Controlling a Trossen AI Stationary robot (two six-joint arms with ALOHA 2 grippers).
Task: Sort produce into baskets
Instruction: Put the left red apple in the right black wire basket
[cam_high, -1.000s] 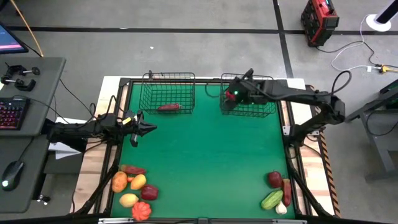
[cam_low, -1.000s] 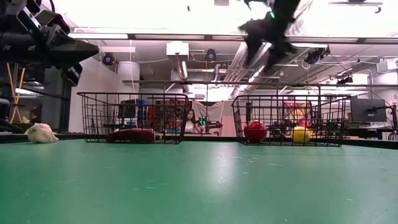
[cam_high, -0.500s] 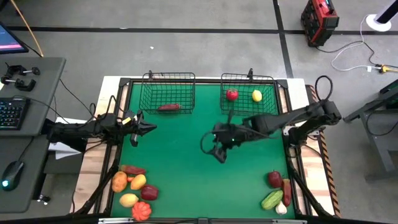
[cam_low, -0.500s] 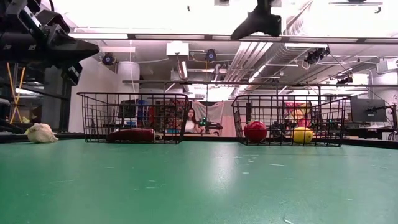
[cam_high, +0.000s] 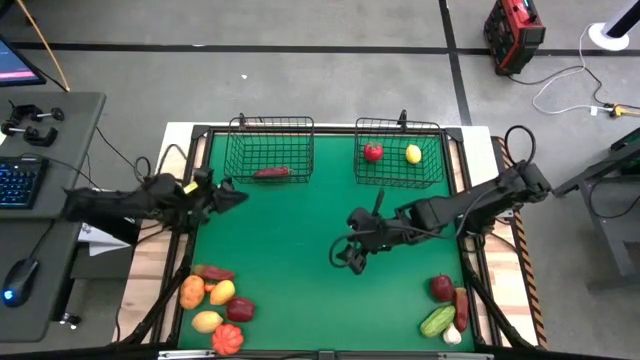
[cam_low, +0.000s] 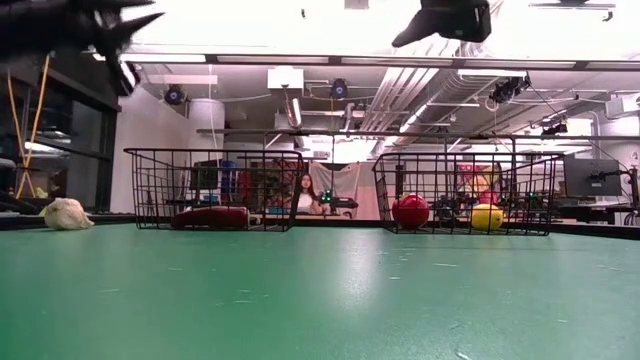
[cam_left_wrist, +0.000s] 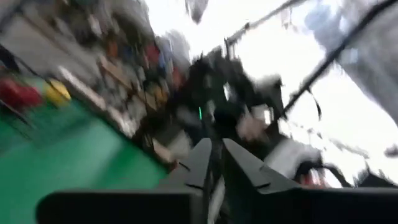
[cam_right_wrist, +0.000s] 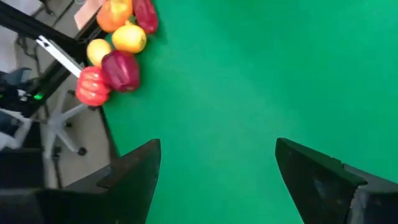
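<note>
My left gripper (cam_high: 228, 194) at table's (cam_high: 300, 225) left edge, in front of left basket (cam_high: 269, 149); fingers nearly together, holding nothing; its wrist view blurred. Left basket: one long dark red piece (cam_high: 271, 172). Right basket (cam_high: 399, 153): red piece (cam_high: 373, 152), yellow piece (cam_high: 413, 153). My right gripper (cam_high: 348, 257) over table's middle, fingers wide, empty. Produce pile (cam_high: 215, 299) at table's front left corner; second pile (cam_high: 445, 306) at front right corner.
</note>
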